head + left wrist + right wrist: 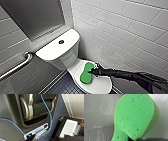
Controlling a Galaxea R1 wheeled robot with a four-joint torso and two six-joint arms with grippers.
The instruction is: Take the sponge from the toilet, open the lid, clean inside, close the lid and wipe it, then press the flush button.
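Green sponge (pixel 87 73) on the lid (pixel 101 85), right end effector (pixel 94 72) touching its waist; grip cannot be told

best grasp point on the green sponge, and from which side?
Probably the pinched middle of the sponge: it is the narrowest part, and the sponge lies flat on the closed lid. Come across its length from the side of the tiled wall, where the right gripper is.

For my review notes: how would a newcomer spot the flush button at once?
Find the white glossy ceramic toilet beside the white tiled wall. On its flat, rounded tank top sits a small round dark button. It is the only dark spot on that white surface.
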